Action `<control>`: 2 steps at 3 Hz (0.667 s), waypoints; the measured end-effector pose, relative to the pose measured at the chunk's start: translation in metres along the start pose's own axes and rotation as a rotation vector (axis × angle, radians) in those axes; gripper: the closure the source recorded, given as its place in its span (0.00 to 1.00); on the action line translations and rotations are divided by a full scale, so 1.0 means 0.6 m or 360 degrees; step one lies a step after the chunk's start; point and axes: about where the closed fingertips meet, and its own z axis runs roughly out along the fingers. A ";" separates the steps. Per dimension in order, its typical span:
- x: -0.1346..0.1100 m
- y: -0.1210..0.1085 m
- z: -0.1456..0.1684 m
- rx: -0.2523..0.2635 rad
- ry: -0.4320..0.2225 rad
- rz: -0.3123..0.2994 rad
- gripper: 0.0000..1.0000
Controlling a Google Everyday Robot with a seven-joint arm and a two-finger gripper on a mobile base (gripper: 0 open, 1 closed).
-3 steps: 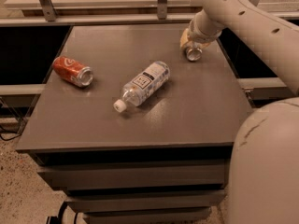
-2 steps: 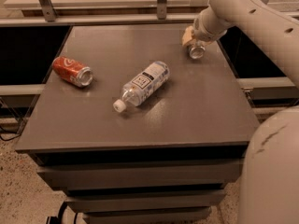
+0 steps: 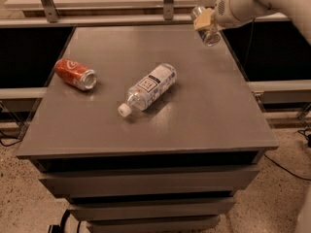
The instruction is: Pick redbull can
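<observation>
Camera view is catching the gripper [image 3: 204, 21] in the upper right of the frame, clamping tight around the redbull can [image 3: 211, 35], whose shiny silver end is pointing down toward us. A second ago that can was lying on the far right corner of the table [image 3: 194, 125] with the gripper settled over it. Now it is sitting higher and further right in the frame, seemingly hanging clear of the tabletop. That is telling me the grasp is holding (the can is going wherever the gripper goes), so the pick is looking all but done, with only more lifting remaining.

Further out, the white arm [image 3: 252, 1] is reaching in from the right edge. The plastic bottle [image 3: 148, 87] is lying on its side mid-frame, cap aiming lower left, and the red soda can [image 3: 75, 74] is lying at the left. Both are well apart from the gripper and neither is showing any shift. Nothing is blocking the rise. The metal post [image 3: 168, 1] at top centre is the nearest thing, off to the can's left.
</observation>
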 end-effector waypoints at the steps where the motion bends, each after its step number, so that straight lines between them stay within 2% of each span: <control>1: -0.021 0.015 -0.051 -0.0103 -0.0067 -0.0051 1.00; 2: -0.037 0.030 -0.087 -0.0192 -0.0106 -0.0091 1.00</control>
